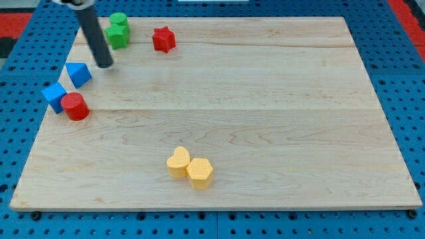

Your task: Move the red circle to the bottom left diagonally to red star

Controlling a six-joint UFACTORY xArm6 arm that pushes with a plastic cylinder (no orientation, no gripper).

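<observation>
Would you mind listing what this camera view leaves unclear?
- The rod above my tip: cut off by the view's top edge.
- Two green blocks: pressed together, rear one partly hidden.
- Blue block: whether it touches the red circle is unclear.
- Board: bottom corners square, underside hidden.

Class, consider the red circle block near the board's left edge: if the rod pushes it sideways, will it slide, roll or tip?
The red circle stands on a flat end and looks squat, so it probably slides rather than tips. Its round side may let my tip slip off-centre. It seems to touch a blue block, which may get nudged.
</observation>
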